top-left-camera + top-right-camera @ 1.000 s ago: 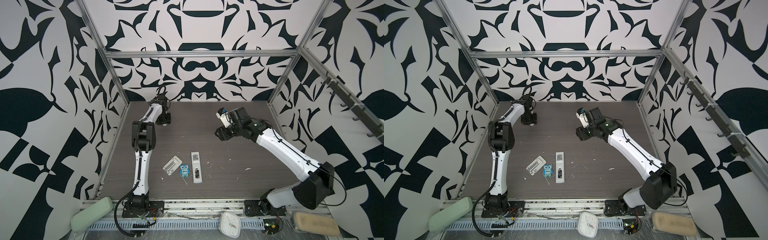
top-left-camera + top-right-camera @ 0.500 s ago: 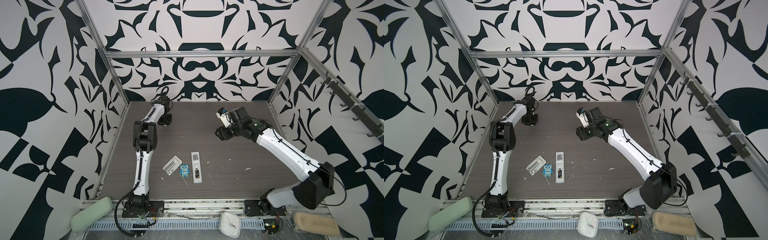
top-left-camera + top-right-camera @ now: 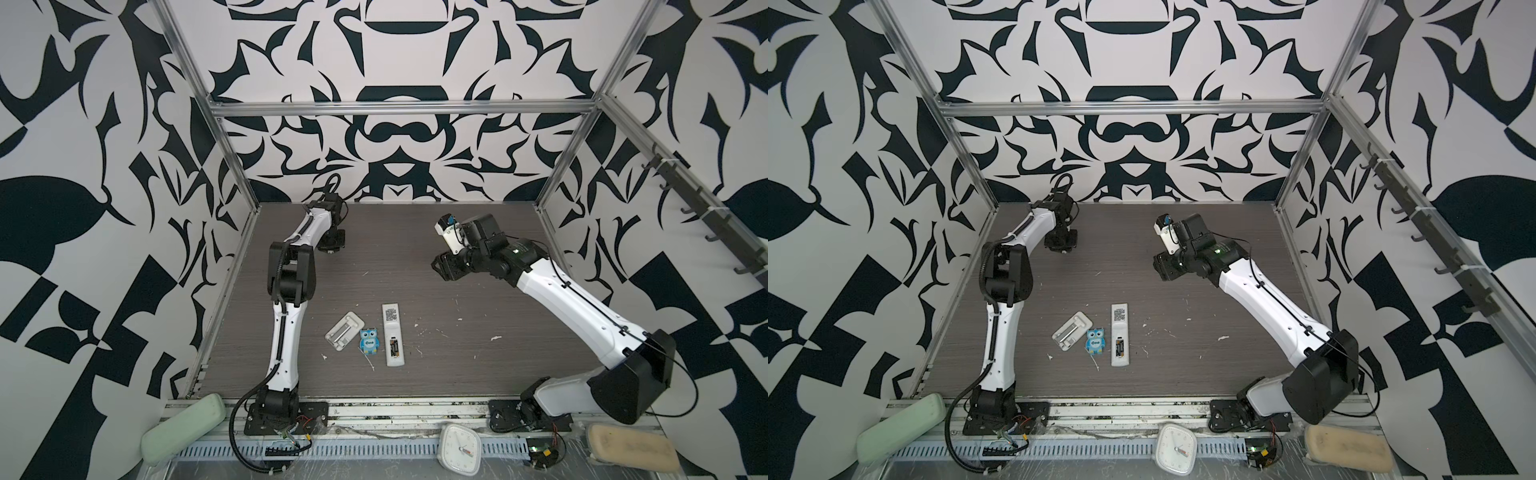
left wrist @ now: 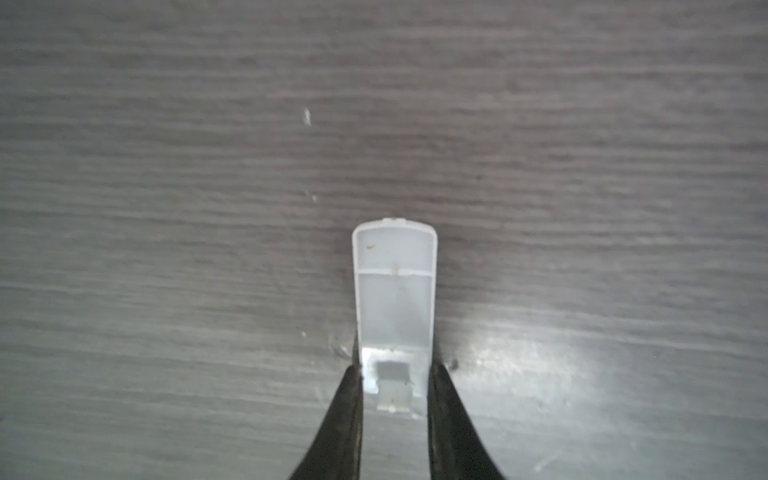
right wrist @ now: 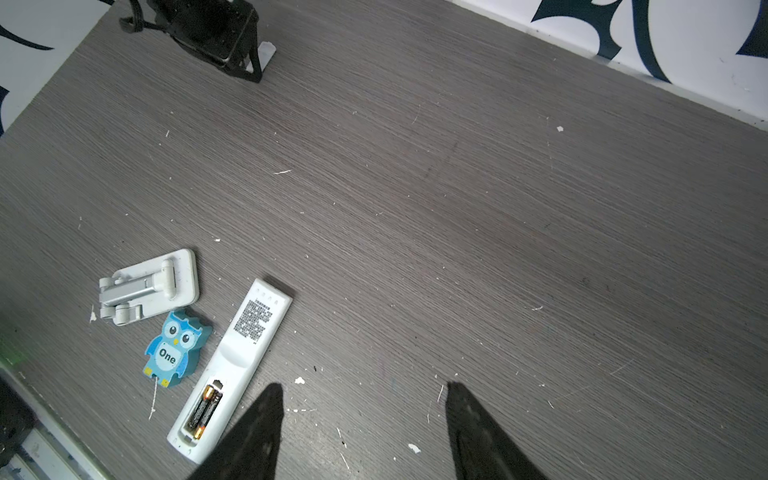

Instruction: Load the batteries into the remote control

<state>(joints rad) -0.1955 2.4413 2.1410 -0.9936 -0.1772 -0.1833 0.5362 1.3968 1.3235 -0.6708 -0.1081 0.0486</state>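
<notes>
Grey tabletop (image 3: 395,257): batteries (image 5: 203,409) in remote control (image 5: 249,345); left jaws pinch cover (image 4: 395,291).

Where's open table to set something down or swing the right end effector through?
Bare table right of the remote control, out to the right arm, and the wide middle strip between left end effector and right end effector. Crowded: owl and stand sit close on the remote's left.

Owl (image 5: 176,349) just beside remote control (image 5: 249,332); the remote's other flank free
</notes>
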